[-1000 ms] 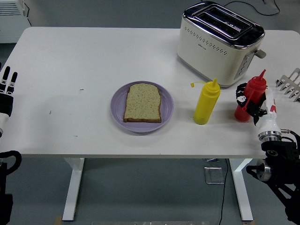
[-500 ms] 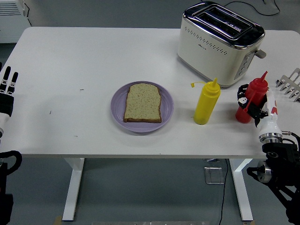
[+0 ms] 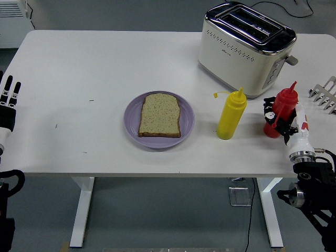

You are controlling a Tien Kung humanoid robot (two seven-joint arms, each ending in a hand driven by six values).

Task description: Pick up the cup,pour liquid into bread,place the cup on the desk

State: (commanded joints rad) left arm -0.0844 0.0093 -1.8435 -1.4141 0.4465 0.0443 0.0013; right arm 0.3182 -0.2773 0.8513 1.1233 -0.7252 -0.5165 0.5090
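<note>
R hand (image 3: 281, 116) has its fingers round the red squeeze bottle (image 3: 280, 112), which looks to be sitting on the worktop (image 3: 79, 68) at the right edge, just beside the yellow bottle (image 3: 231, 114); grip is partly hidden, but opening. Risks: bottle slipping or tipping while lifting, nozzle squirting early, elbow knocking the toaster (image 3: 245, 47). Bread (image 3: 160, 115) is lying on the purple plate (image 3: 186, 123), well apart. L hand (image 3: 7, 102) is resting spread at the left edge

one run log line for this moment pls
phase: grip opening | right hand fingers around red plastic squeeze bottle, upright on white table | left hand idle, left edge | bread slice on purple plate: dry
</note>
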